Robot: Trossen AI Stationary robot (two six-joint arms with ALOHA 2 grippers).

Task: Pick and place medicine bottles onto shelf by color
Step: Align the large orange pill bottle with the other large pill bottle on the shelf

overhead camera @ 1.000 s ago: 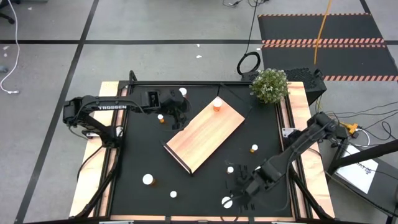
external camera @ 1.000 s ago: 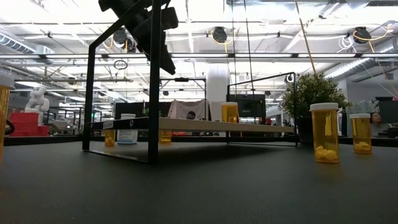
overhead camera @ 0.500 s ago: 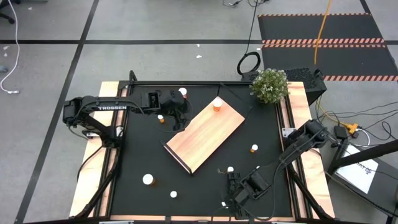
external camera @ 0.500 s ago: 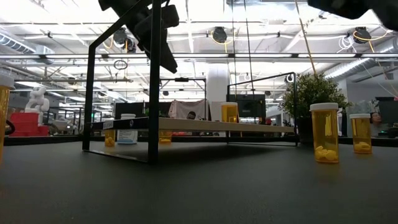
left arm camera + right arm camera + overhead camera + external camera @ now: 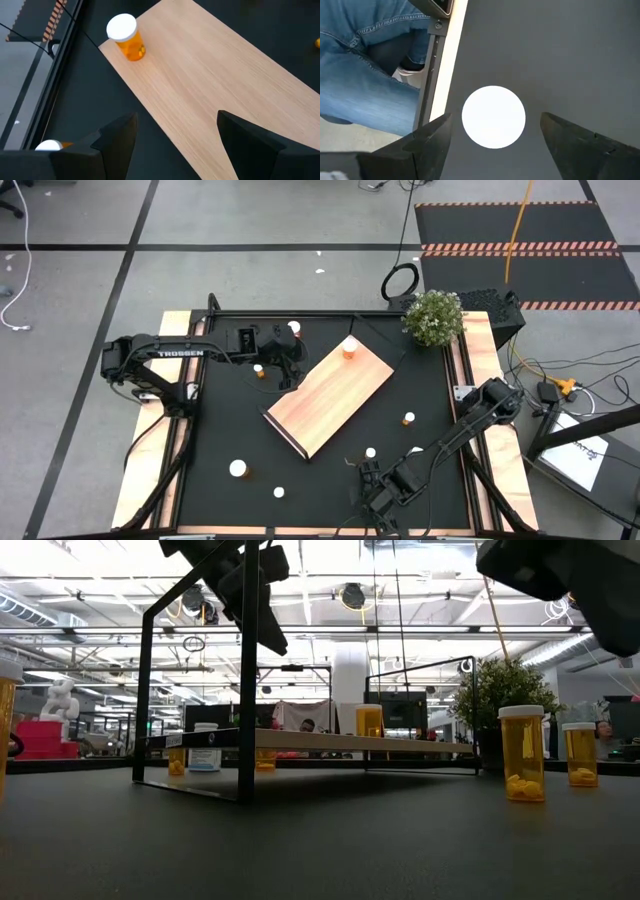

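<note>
Left tool [image 5: 287, 368]: positioned at the far-left part of the surface [image 5: 330, 475], just off the shelf's long left edge. Fingers [image 5: 117, 137] stand apart and hold nothing.

Shelf [image 5: 330, 395]: light-wood board lying diagonally across the middle of the surface, dark lip at its near short end. One orange bottle with white cap [image 5: 349, 348] stands upright at its far corner; no other bottle is on it.

Loose bottles: one small orange bottle [image 5: 259, 369] beside the left tool; one white-capped bottle [image 5: 238, 469] near the near-left corner; one orange bottle [image 5: 408, 419] toward the right edge.

Right tool [image 5: 372, 498]: at the near edge of the surface, right of centre, directly over a white cap [image 5: 493, 117]. Fingers [image 5: 427, 140] are spread wide on either side of the cap, not touching it.

Handling assessment: the bottles look light, rigid, smooth plastic, likely to tip or roll if nudged. Recommended hold is across the round body or cap, centred, with light pressure.

A person's denim-clad leg [image 5: 365, 60] shows beyond the surface's edge.
</note>
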